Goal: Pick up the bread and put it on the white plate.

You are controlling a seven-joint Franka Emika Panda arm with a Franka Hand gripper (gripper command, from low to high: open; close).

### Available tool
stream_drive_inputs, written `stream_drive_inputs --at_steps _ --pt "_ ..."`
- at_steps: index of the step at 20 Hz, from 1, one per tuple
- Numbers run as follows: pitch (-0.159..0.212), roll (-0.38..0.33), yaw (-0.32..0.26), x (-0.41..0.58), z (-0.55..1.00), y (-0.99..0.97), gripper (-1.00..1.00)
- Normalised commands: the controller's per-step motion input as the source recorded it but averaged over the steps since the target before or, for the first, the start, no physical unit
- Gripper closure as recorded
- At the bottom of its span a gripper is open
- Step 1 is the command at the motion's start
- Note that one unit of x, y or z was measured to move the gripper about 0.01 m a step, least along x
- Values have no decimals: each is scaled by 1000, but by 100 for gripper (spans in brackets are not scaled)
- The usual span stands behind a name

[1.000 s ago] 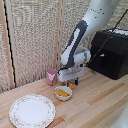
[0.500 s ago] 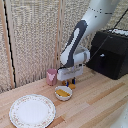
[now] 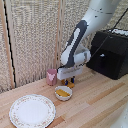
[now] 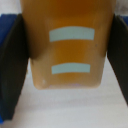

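Observation:
My hand (image 3: 70,81) is low at the table, just behind the small white bowl. The bread (image 3: 71,85) shows as a golden-brown lump under it, partly hidden by the fingers. In the wrist view the bread (image 4: 70,50) fills the space between the two dark fingers (image 4: 12,65), and both its sides touch them. The gripper (image 4: 67,60) is shut on the bread, which is held just above the wooden table. The white plate (image 3: 32,111) with its speckled rim lies bare toward the exterior view's left and nearer the camera.
A small white bowl (image 3: 56,91) with yellow food lumps sits just in front of the hand. A pink cup (image 3: 51,76) stands behind it by the woven wall. A black box (image 3: 111,52) fills the exterior view's right.
The arm has stayed almost still, low over the bread beside the bowl. Nothing else on the table has moved.

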Motion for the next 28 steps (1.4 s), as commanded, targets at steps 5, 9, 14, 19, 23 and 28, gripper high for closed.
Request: stream_drive_inputs --at_steps 5,9,14,19,23,28 --pt "23 33 122 0 1000 -303 100" --pt "42 31 96 16 1000 -108 100" --pt "54 -1 111 0 970 429 100" --pt "49 0 77 0 741 661 100" --pt "13 0 48 0 427 776 100" --pt "0 0 25 2 83 861 100"
